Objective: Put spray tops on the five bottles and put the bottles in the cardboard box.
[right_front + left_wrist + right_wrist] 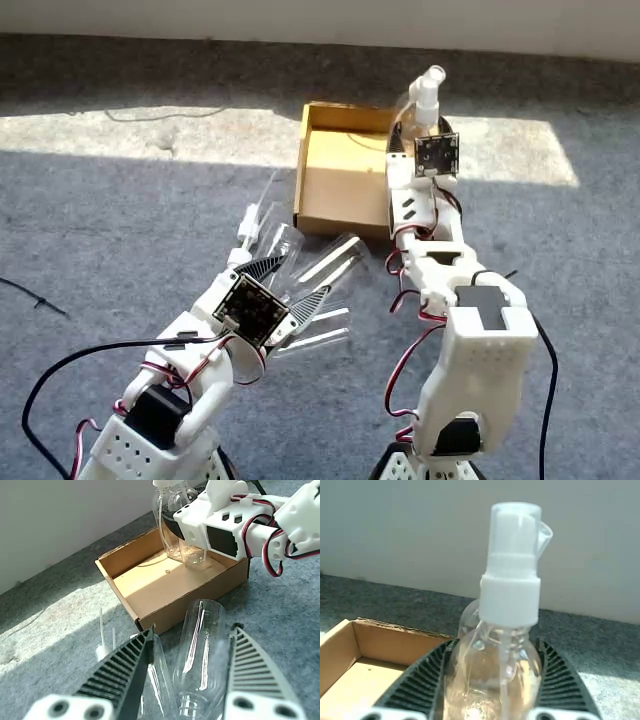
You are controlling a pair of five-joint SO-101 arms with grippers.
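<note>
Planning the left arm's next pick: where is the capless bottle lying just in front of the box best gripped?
Across its straight cylindrical body, from above: the bottle lies on its side on the carpet, lengthwise between the open fingers of the left end effector.

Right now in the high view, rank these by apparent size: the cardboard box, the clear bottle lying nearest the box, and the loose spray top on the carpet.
1. cardboard box
2. clear bottle
3. loose spray top
All three sit on the carpet, so nearness to the camera should hardly skew this order.
</note>
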